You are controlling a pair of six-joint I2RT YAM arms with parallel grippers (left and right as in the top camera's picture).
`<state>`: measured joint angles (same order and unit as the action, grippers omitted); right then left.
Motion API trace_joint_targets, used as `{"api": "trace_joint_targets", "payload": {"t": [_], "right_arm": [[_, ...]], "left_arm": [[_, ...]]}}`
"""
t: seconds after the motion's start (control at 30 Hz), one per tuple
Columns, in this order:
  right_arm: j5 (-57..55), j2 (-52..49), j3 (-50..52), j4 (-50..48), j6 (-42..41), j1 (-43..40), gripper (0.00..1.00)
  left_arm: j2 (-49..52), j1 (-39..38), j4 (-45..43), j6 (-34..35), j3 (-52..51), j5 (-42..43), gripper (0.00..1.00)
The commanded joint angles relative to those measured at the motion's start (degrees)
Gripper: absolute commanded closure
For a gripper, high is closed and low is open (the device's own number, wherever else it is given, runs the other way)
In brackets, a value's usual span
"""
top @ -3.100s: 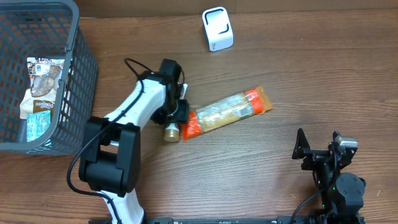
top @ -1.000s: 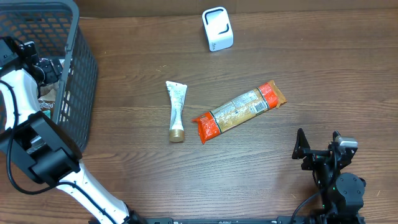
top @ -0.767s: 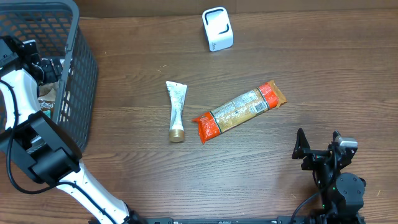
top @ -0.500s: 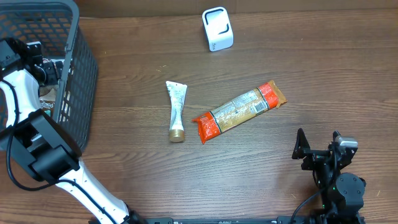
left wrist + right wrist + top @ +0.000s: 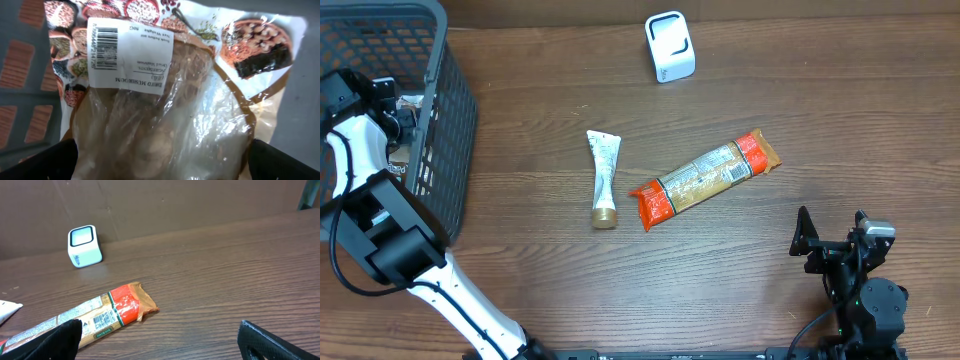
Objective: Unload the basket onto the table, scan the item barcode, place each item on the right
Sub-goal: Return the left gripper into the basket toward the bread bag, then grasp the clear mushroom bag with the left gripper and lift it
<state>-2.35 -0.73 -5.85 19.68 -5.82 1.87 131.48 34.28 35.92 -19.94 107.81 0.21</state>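
Mushroom bag (image 5: 165,100) lies in the basket (image 5: 450,120), right beneath the left claw (image 5: 162,162), whose fingers stand spread wide to either side, pinching nothing. Its white label (image 5: 131,55) bears a barcode and reads "DRIED MUSHROOM". Right claw (image 5: 160,340) gapes empty above the table (image 5: 225,255).

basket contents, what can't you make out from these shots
Left wrist: the mushroom bag is cut off by the bottom edge, and the digits under its barcode are too small to read.
Overhead: the left arm and the basket wall hide nearly all of that bag.
Either view: anything under the bag is covered by it.
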Motion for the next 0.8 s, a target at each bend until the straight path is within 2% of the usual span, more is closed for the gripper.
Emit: {"api": "trace_joint_targets", "payload": {"t": [0.0, 0.1, 0.17, 0.2, 0.37, 0.4, 0.53, 0.77], "right_arm": [[-0.4, 0.5, -0.4, 1.0, -0.1, -0.2, 0.00], [-0.4, 0.5, -0.4, 1.0, -0.1, -0.2, 0.00], [-0.4, 0.5, -0.4, 1.0, -0.1, -0.2, 0.00], [-0.4, 0.5, -0.4, 1.0, -0.1, -0.2, 0.00], [-0.4, 0.5, -0.4, 1.0, -0.1, -0.2, 0.00], [-0.4, 0.5, -0.4, 1.0, -0.1, -0.2, 0.00], [-0.4, 0.5, -0.4, 1.0, -0.1, -0.2, 0.00], [-0.4, 0.5, -0.4, 1.0, -0.1, -0.2, 0.00]], "left_arm": [[3.1, 0.5, -0.2, -1.0, -0.1, -0.6, 0.00], [3.9, 0.5, 0.0, -0.7, -0.1, -0.4, 0.00], [4.1, 0.5, 0.3, 0.2, -0.1, 0.9, 0.09], [4.1, 0.4, 1.1, 0.8, -0.1, 3.6, 0.19], [4.2, 0.1, 4.0, 0.9, -0.1, 9.7, 0.49], [4.2, 0.1, 4.6, 1.4, -0.1, 10.5, 0.70], [4.2, 0.1, 4.5, 6.0, -0.1, 10.4, 0.96], [1.6, 0.2, 5.1, 7.6, 2.4, 10.4, 0.96]]}}
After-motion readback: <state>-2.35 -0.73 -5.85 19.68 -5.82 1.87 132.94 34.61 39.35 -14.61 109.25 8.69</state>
